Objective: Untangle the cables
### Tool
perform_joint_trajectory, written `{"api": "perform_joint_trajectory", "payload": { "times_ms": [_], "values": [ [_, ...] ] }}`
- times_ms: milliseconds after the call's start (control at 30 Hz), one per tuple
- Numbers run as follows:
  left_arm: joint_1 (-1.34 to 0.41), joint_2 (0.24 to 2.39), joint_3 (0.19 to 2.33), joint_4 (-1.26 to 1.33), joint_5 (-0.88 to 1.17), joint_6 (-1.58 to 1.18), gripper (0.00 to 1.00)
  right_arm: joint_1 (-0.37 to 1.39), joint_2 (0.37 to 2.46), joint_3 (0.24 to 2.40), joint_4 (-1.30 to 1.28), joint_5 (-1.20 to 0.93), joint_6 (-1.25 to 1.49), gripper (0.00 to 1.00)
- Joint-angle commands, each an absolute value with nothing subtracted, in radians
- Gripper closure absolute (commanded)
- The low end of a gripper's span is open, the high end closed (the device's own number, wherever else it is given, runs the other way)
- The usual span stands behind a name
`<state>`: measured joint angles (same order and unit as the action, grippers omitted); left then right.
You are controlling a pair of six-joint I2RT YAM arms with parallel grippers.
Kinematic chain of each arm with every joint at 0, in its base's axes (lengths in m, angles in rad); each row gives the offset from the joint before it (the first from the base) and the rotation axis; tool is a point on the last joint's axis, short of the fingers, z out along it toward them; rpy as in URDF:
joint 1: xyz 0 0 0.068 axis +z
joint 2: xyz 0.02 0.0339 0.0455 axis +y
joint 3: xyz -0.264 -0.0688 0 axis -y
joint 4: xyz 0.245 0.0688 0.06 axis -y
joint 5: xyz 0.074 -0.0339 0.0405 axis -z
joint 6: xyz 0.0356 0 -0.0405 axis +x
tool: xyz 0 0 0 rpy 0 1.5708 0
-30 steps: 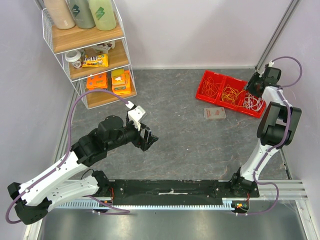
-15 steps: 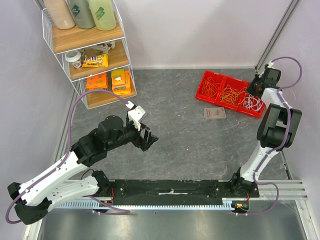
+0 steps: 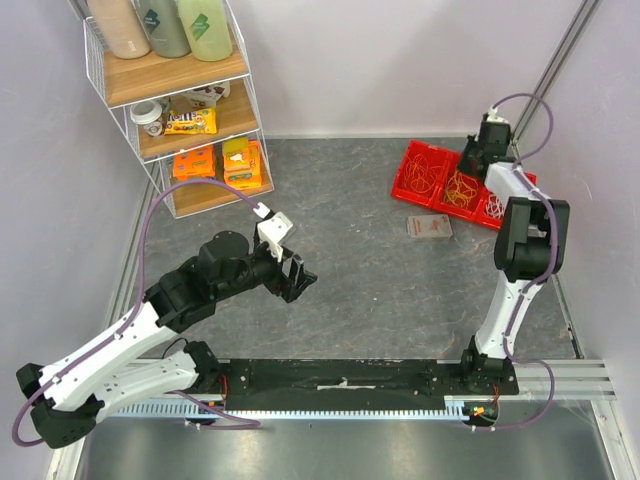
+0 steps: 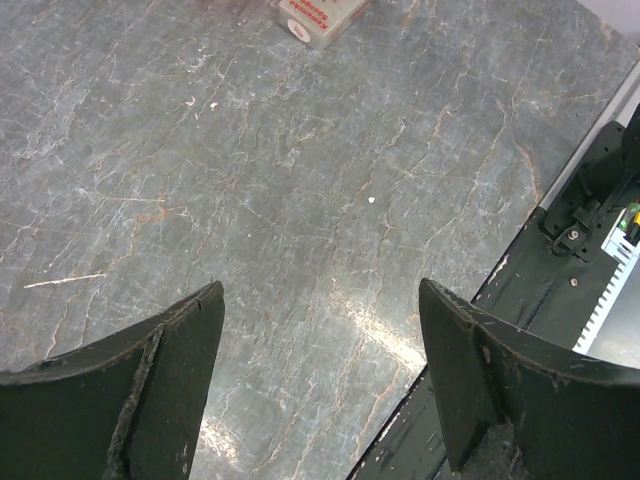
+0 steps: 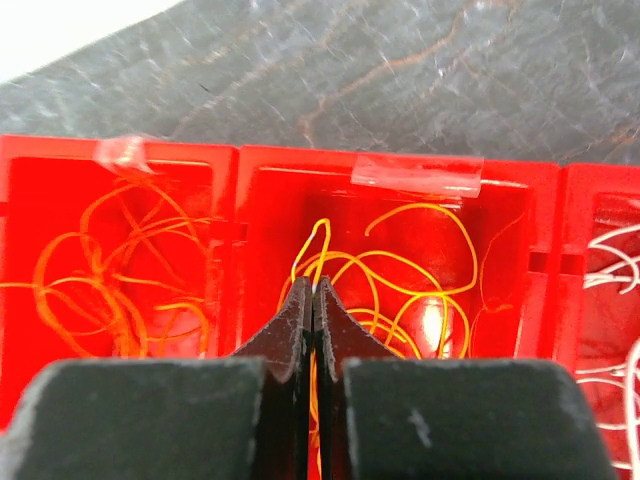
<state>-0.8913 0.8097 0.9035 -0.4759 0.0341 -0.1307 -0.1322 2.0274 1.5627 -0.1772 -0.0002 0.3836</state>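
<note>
At lower left our left fingers [image 3: 298,278] hang wide open above the grey stone-look table [image 3: 360,250]. At upper right our right fingers [image 5: 313,300] have swung from the white wires [image 5: 615,260] into the middle compartment of the red plastic tray [image 5: 300,155] and pinched shut on a thin yellow wire [image 5: 325,225]; we judge untangling can start.

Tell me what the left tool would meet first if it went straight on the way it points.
Probably the bare table: the left tool, open, tilts down toward it with nothing between. The small box lies farther ahead, likely past the contact point, though depth is unclear.
</note>
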Motion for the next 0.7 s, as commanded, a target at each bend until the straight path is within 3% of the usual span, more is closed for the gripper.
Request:
{"api": "perform_joint_trajectory", "payload": {
  "times_ms": [0, 267, 367, 567, 667],
  "values": [
    [-0.887, 0.816, 0.900, -0.442, 0.029, -0.094, 0.16, -0.124, 2.105, 1.572, -0.126, 0.162, 0.356, 1.00],
    [-0.887, 0.828, 0.900, -0.443, 0.035, -0.095, 0.16, -0.118, 2.126, 1.568, -0.120, 0.147, 0.334, 0.98],
    [-0.888, 0.834, 0.900, -0.442, 0.031, -0.094, 0.16, -0.118, 2.125, 1.640, -0.210, 0.150, 0.347, 0.84],
    [-0.888, 0.842, 0.899, -0.443, 0.014, -0.092, 0.16, -0.095, 2.039, 1.733, -0.382, 0.181, 0.370, 0.45],
    [-0.887, 0.847, 0.897, -0.445, 0.006, -0.092, 0.16, -0.094, 1.970, 1.735, -0.448, 0.204, 0.387, 0.36]
  ]
}}
